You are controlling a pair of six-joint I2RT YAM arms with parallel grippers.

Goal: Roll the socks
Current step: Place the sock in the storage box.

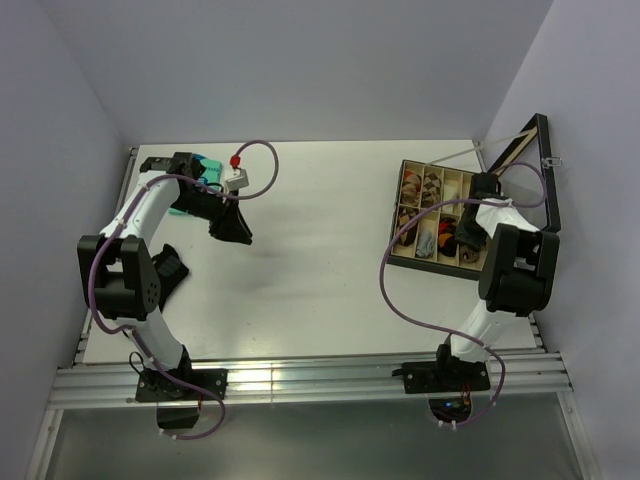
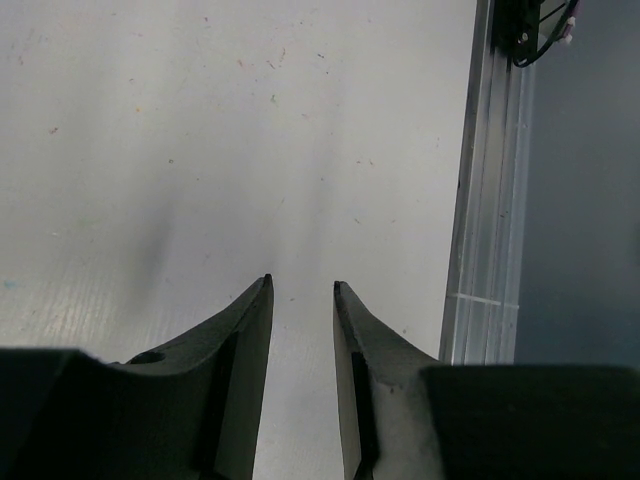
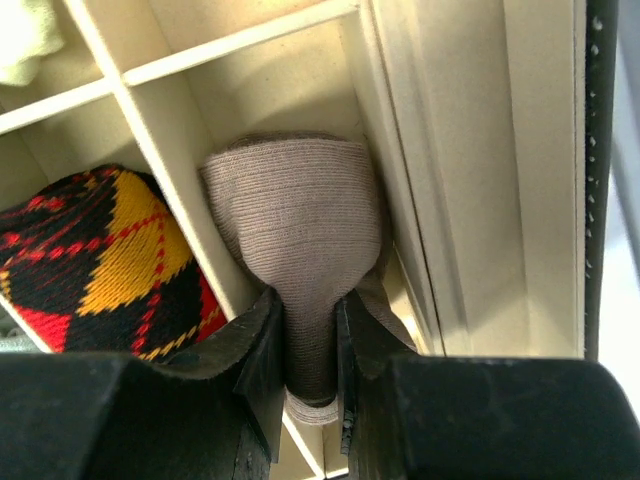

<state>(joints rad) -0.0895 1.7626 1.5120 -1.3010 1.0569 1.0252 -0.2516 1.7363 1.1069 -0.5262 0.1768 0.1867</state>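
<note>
While the tan-brown sock point(image 3: 295, 220) sits stuffed in an edge compartment of the divided box point(image 1: 398, 205), right claw point(image 3: 306, 295) is clamped narrow on the sock's near end, one finger each side. Argyle sock point(image 3: 100, 260) is bunched in the next compartment, one divider over, clear of the claw. Box is on the right of the surface point(image 2: 200, 120). Left claw point(image 2: 300, 285) is well apart on the left, part-open, holding nothing, over bare surface. Teal packet point(image 1: 207, 170) is by the left arm.
</note>
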